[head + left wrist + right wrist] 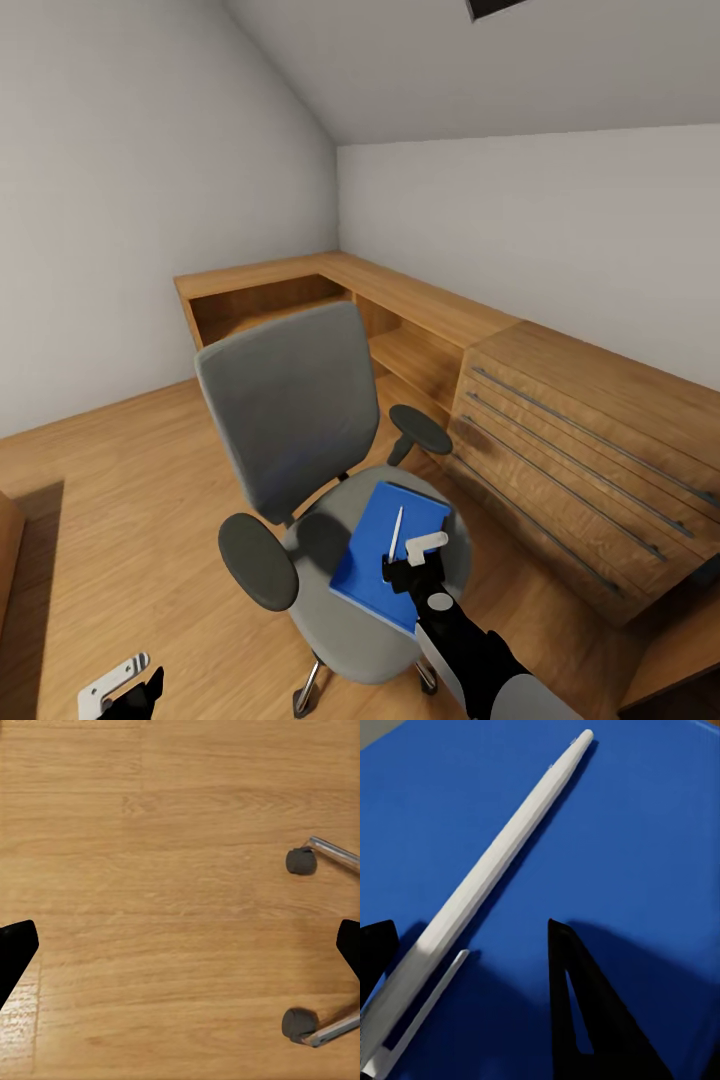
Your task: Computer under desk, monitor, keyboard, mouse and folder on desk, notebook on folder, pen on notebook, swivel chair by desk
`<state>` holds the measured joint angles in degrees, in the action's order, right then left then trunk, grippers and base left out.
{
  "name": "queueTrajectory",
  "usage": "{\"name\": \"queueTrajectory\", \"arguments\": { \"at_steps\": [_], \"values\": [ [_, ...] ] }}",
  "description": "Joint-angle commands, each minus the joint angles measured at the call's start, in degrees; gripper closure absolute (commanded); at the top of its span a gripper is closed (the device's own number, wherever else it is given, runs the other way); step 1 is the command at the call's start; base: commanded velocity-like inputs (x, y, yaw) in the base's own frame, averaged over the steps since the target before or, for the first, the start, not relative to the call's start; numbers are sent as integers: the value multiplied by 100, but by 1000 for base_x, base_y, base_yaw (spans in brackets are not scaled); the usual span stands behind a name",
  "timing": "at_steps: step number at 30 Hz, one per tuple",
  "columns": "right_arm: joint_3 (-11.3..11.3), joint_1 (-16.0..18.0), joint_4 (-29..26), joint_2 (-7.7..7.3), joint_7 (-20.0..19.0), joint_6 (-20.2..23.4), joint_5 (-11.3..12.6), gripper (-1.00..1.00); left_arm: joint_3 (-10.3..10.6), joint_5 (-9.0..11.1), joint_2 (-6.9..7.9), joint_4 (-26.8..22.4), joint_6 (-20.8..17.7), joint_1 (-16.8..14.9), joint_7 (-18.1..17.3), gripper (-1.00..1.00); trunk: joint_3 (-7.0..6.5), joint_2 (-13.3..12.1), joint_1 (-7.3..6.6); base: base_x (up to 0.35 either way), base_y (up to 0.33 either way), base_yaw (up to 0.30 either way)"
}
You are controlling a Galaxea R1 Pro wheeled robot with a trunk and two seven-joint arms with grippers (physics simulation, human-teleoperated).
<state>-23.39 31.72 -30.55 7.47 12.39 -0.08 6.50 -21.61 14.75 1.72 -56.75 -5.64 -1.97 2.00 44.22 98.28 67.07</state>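
Where right pincer (412, 556) hovers, pen (495, 862) end hidden.

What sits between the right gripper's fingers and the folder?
The pen lies on the folder between the right gripper fingers; right wrist view shows it.

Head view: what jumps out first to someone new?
The bright blue folder lying on the seat of the grey swivel chair, mid-room. A white pen rests on the folder, with the right gripper right at its near end. Behind runs a light wooden corner cabinet along the walls.
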Motion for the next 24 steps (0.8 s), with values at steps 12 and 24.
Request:
{"name": "queueTrajectory", "arguments": {
  "at_steps": [12, 24],
  "values": [
    [491, 3, -262, -1, 35, 842, 79, 100, -1, 63, -3, -5, -34, -2, 27, -100, 5, 2, 0, 0, 0, 0],
    [510, 3, -267, 0, 35, 860, 79, 100, -1, 63, -4, 4, -34, -1, 36, -100, 5, 2, 0, 0, 0, 0]
  ]
}}
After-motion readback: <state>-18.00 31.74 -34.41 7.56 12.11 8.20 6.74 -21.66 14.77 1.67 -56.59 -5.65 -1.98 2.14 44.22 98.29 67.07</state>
